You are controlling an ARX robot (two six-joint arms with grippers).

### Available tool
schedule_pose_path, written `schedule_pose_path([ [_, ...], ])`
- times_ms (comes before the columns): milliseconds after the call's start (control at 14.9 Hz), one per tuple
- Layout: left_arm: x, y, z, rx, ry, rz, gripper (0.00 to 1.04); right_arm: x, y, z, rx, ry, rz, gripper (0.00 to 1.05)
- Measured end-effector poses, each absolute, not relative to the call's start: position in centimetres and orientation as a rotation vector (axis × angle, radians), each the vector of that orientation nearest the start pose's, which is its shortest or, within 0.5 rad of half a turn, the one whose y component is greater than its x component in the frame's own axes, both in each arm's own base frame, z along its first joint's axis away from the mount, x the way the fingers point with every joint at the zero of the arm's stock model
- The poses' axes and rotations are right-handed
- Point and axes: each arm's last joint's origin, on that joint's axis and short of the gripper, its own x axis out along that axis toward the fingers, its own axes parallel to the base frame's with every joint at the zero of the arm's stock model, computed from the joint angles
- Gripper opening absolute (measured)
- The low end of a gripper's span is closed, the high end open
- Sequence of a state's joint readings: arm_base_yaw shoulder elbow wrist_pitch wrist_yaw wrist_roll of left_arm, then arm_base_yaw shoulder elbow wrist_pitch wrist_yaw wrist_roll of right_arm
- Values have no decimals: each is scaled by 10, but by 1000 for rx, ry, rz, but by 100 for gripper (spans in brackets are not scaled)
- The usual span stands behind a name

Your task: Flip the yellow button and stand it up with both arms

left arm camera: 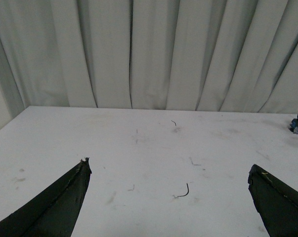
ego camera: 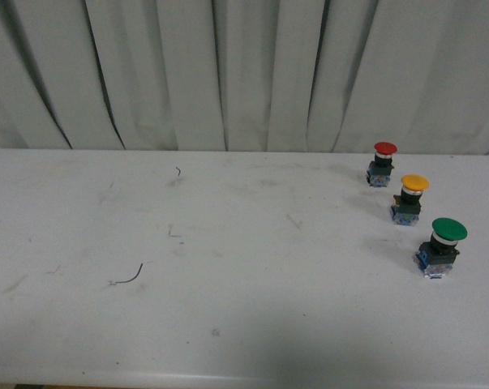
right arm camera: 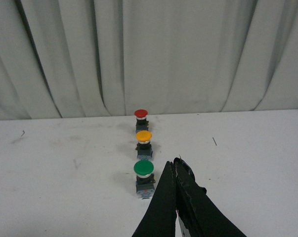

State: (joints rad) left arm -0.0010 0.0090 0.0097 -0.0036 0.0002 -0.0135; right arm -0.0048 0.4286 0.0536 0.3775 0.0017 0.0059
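Yellow button (ego camera: 413, 197) upright between red button (ego camera: 383, 162), green button (ego camera: 444, 245)

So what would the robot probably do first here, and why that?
Probably open the right gripper and ease it toward the yellow button. Its fingers are pressed shut, touching nothing. That button stands cap-up between the red button and green button, on the right of the table, far from the open left gripper.

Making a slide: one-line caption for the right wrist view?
Closed right gripper beside a row of green button, yellow button, red button on white table.
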Motion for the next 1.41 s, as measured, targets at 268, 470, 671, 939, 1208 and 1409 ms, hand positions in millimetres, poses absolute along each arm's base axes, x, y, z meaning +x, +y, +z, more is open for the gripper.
schedule_pose_path([
  [268,98,0,166,-14,3,-1,98,121,0,174,6,-27,0,2],
  [470,98,0,166,-14,3,-1,98,115,0,171,6,-17,0,2],
  [671,98,0,166,-14,2,-1,98,97,0,167,6,-4,0,2],
  [939,98,0,166,-14,2,-1,98,97,0,167,6,-5,0,2],
  [1208,98,0,166,-14,2,-1,98,97,0,167,5,-5,0,10],
  [1409,98,0,166,-14,2,-1,98,97,0,167,5,-5,0,23],
])
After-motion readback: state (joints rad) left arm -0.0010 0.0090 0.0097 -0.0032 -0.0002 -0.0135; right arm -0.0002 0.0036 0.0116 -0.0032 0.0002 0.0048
